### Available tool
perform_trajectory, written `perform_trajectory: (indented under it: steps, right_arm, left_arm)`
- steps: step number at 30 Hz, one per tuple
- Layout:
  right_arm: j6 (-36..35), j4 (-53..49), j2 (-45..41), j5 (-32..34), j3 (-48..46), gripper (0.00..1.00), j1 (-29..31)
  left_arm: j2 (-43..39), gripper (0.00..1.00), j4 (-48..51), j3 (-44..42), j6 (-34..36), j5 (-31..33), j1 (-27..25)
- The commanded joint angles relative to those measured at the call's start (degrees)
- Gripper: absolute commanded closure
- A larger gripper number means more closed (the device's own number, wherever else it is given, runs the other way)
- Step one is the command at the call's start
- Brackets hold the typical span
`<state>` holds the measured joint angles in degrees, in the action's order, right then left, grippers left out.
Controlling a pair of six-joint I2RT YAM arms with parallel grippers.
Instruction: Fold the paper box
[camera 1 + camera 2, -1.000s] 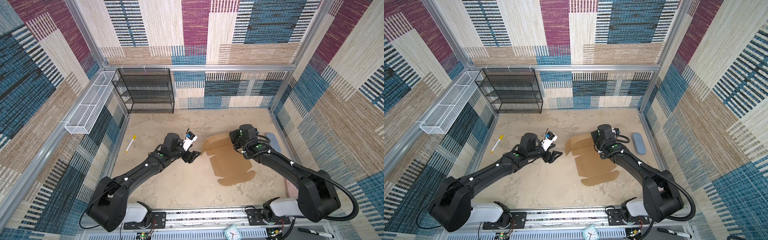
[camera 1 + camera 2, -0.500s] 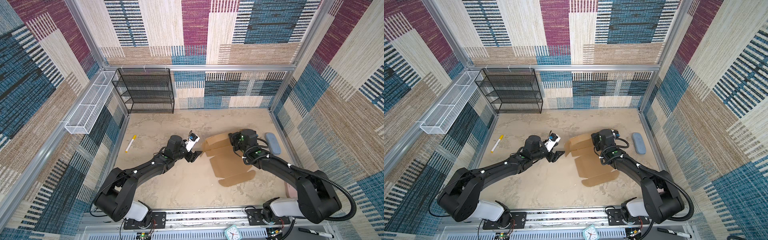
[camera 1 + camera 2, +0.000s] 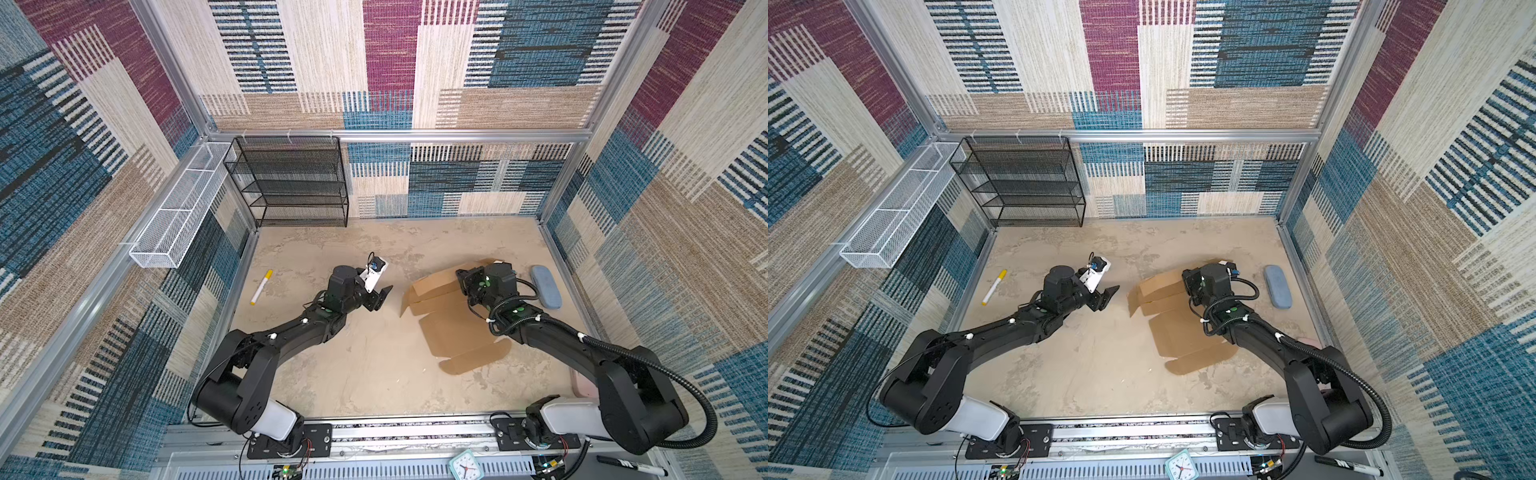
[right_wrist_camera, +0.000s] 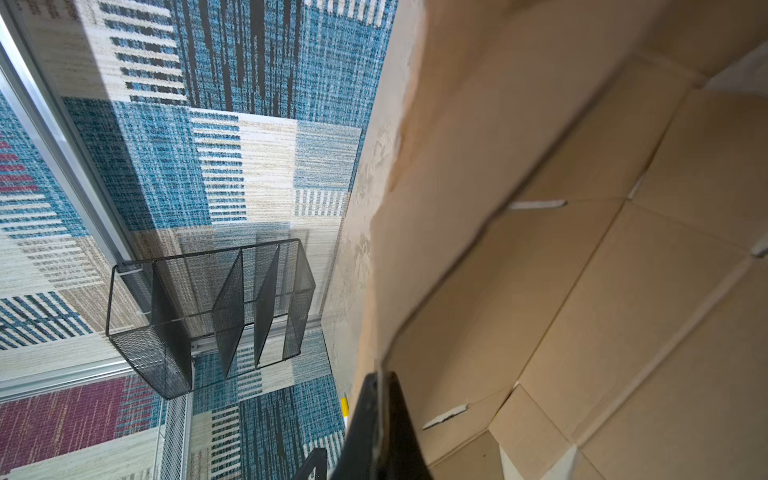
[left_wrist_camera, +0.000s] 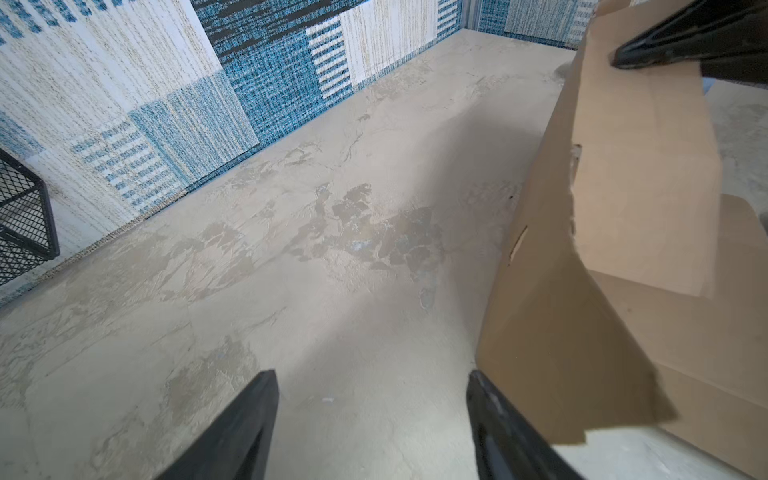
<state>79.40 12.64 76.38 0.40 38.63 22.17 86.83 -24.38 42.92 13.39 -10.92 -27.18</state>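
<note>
Holding one flap up while the other jaws stand spread beside the card

Left gripper (image 3: pixel 380 296) hovers low over the tabletop (image 3: pixel 361 374) with its jaws spread wide and nothing between them; its wrist view shows only bare surface in the gap. The paper box (image 3: pixel 453 328) lies just ahead of this gripper and to its right. In both top views it is near but apart. In the wrist view I cannot tell whether the nearest corner of card touches the finger beside it.

The box is a brown die-cut sheet. Most of it lies flat on the table, with the far panel raised and the side flap nearest the left gripper half turned up. It looks light and thin, stiff across each panel and ready to bend along the scored creases. It would likely slide on the smooth table if pushed from one side only. The best hold, I judge, is a panel's free edge close to a crease, with the base pinned down by the other arm.

Right gripper (image 4: pixel 378 386) is closed tight on the upper edge of the raised far panel. The rest of the sheet spreads out below it, back toward its own arm's base.
</note>
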Motion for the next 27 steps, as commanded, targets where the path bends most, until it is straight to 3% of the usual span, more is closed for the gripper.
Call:
perform_trajectory:
  steps: [1, 27]
  right_arm:
    - [-1.33, -7.69, 0.35, -2.21, -0.66, 1.00, 0.15]
    - [-2.49, -7.83, 1.77, -3.85, -1.24, 1.00, 0.17]
  left_arm:
    - [1.34, 0.26, -3.03, 0.42, -0.38, -1.32, -0.24]
    - [6.99, 0.26, -7.67, 1.57, -1.91, -2.46, -4.85]
